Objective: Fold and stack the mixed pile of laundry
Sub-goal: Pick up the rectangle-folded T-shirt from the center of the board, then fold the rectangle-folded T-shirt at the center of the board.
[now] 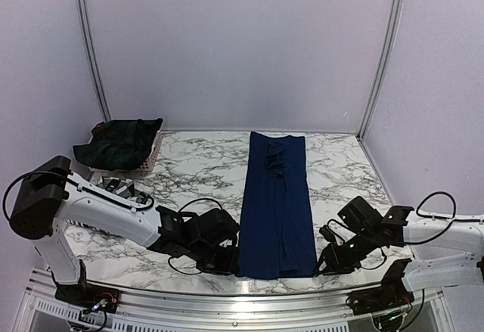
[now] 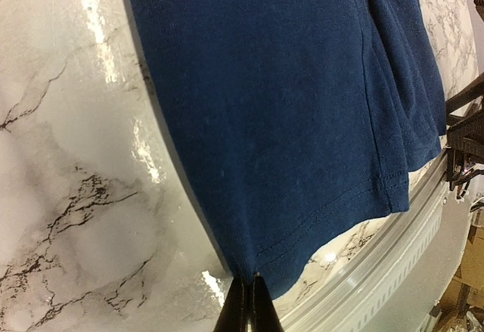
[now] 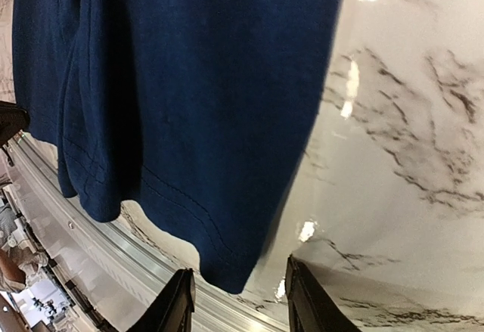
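The navy blue T-shirt [image 1: 276, 203] lies folded long and thin on the table [image 1: 189, 169]. Left jaws pressed together; right jaws spread.

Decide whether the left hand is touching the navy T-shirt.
Touching. The left wrist view shows the left hand shut, pinching the near hem of the navy T-shirt with no gap between them.

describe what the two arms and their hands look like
Both arms are built from white links with black joint housings; the left arm and the right arm match. Thin black cables loop loosely off each one. The left hand and the right hand end in slim black fingers, plain, with no markings visible.
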Available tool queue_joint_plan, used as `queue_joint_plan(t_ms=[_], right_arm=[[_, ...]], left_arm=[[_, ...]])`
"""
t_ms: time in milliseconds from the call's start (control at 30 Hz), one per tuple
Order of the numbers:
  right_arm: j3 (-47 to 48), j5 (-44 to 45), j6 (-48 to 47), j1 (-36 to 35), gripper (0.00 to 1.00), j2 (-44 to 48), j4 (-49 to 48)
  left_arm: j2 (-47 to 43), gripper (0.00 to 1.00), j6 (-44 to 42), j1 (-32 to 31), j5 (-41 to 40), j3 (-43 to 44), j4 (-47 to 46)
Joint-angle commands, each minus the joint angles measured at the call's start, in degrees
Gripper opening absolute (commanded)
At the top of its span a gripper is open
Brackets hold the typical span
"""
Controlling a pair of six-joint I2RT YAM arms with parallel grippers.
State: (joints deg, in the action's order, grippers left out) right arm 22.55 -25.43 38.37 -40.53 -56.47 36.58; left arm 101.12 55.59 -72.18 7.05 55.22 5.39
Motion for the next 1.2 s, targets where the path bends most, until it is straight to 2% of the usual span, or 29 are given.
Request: queue_joint_plan(t_ms=[0,100,133,233,267,500,633,733,933,1167], right_arm=[[1.0,-0.2,-0.5,-0.1,0.42,-3.3,-4.9],[-0.1,-2.9,-0.6,-0.1,0.34,-4.9,-8.1],[-0.5,-3.7,-0.6,-0.1,0.29,-5.1,-8.8],[-1.1,-6.1,-0.7,-0.1,0.03,-4.3,-9.6],[-1.1,-6.5,-0.7,-0.1,0.0,-3.5,-9.1],[-0.2,-9.4,-1.2,-0.2,0.0,5.9,-2.4],[1.8,-8.4,-1.4,0.0,0.0,6.5,-1.6],[4.7,-7.2,-3.2,2.1,0.0,3.0,-1.9],[13.5,-6.6,-9.0,10.5,0.0,-6.1,-2.9],[24.0,-6.7,-14.3,17.6,0.0,-21.3,-6.2]], left_arm=[[0.7,0.0,-0.3,-0.5,1.0,0.8,0.7],[1.7,0.0,-0.8,-0.6,1.6,1.6,0.6],[1.8,0.0,-1.0,-0.5,1.8,1.9,0.6],[1.8,0.0,-2.1,-0.9,2.5,2.5,0.5],[1.5,0.0,-2.3,-1.1,2.7,2.4,0.5],[-3.7,0.0,-2.2,-4.2,3.8,0.3,0.4],[-5.6,0.0,-2.4,-3.3,3.3,1.2,0.5],[-5.3,0.0,-2.9,-0.4,3.4,2.6,0.5],[-3.3,0.0,-6.0,8.1,5.6,5.7,0.5],[5.1,0.0,-11.9,17.5,9.0,18.0,4.4]])
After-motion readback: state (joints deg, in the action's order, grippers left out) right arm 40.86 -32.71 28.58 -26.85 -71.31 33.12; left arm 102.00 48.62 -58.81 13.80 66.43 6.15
